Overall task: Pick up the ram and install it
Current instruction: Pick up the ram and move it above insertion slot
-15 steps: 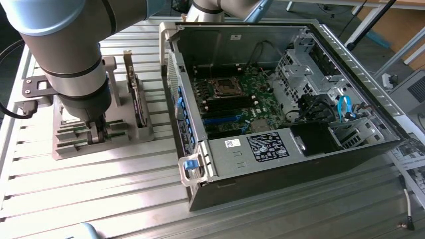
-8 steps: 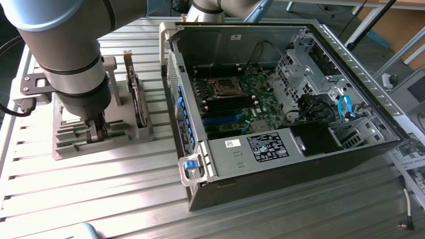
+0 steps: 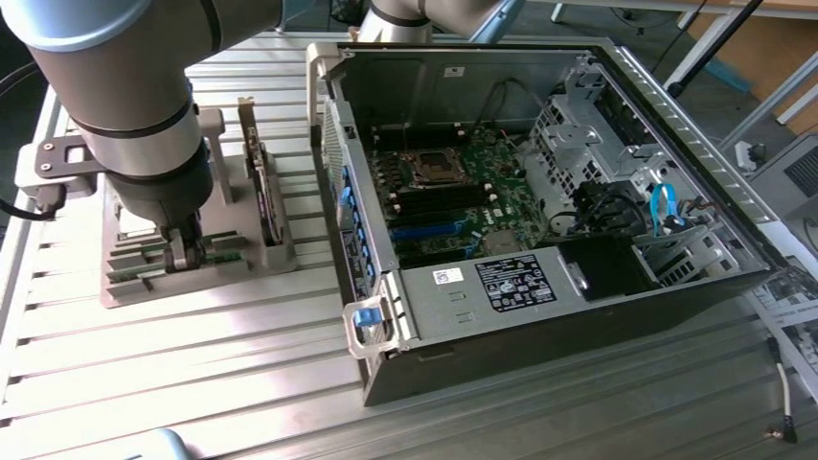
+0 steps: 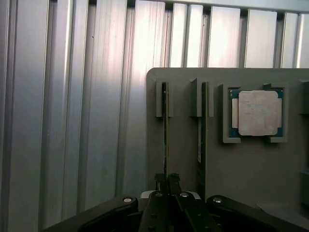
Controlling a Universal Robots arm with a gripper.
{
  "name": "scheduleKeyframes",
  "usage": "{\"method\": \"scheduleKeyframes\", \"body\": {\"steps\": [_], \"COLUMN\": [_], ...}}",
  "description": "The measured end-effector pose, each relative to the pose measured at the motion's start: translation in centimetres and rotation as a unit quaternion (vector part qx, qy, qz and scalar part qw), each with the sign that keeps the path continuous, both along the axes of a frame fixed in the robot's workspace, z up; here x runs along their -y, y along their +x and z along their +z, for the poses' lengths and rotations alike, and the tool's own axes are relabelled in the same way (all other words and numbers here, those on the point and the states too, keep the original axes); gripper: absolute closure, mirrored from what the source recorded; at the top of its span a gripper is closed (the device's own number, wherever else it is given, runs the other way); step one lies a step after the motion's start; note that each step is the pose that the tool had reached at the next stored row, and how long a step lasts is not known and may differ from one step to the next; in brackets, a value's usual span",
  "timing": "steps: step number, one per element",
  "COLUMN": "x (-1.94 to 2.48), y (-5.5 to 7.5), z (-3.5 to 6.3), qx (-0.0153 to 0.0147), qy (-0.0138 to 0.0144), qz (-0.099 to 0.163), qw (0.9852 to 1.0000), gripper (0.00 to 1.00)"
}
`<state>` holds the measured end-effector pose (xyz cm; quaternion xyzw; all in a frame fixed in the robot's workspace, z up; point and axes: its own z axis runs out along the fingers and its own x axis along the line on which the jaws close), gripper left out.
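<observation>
The gripper (image 4: 167,178) was pinched narrow on the ram (image 4: 165,125) — a thin stick standing on edge in the gray holder (image 3: 134,290), middle left of the exterior view — beside the open computer (image 3: 537,331).

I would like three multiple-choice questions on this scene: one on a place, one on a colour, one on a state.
1. Where is the silver processor chip?
A) in a recess of the grey holder
B) in the motherboard socket
C) on the bare table

2. What colour is the latch on the computer case?
A) red
B) blue
C) yellow

3. How is the ram?
A) lying flat
B) seated on the motherboard
C) standing on edge in the holder, the gripper shut on it

Answers: 1 A, holder walls frame it. 2 B, blue against the grey frame. 3 C, the gripper clamps its edge.
</observation>
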<state>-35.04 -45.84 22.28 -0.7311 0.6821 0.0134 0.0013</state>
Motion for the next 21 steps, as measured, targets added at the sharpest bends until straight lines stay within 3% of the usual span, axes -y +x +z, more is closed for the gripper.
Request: {"method": "scheduleKeyframes", "body": {"steps": [21], "x": [0.00], "y": [0.0], "z": [1.81], "qx": [0.0000], "qy": [0.0000], "qz": [0.000], "qw": [1.0000], "gripper": [0.88]}}
